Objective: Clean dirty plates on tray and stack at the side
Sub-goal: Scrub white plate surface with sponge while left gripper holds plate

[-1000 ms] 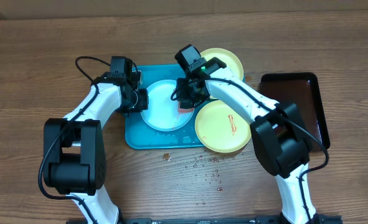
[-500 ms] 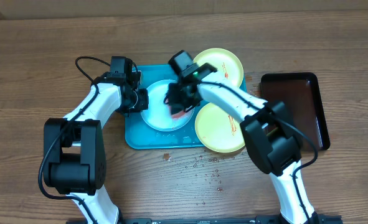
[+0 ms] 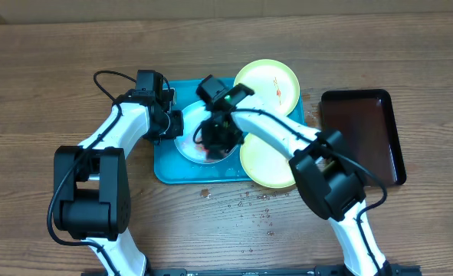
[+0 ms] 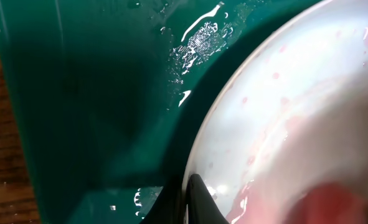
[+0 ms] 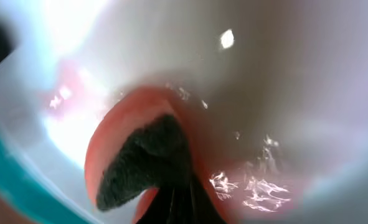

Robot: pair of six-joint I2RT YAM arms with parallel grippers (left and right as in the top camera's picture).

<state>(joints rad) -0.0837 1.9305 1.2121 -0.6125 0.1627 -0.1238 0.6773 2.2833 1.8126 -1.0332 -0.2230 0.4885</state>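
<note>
Lying on the turquoise tray, the plate is being steadied at its left rim by the left tool, which is clenched on that rim. In the left wrist view two dark fingertips are being shown right at the plate's edge, with wet glints on the tray floor beside it and a pale pink wash across the plate's cream surface.

A sponge is being grasped by the right tool, which is clamped tight on it. In the right wrist view the sponge, red with a dark scouring face, is being pressed against the inside of the same plate, with a pink film and bright wet spots around it.

Two light-green rimmed plates are being left aside to the right. The upper plate is lying over the tray's far right corner, and a small red smear is being shown on its centre. The lower plate is lying over the near right corner, partly under the right arm.

A dark tray is being kept well apart at the right of the worktop, and scattered droplets are being seen on the wood in front of the turquoise tray.
</note>
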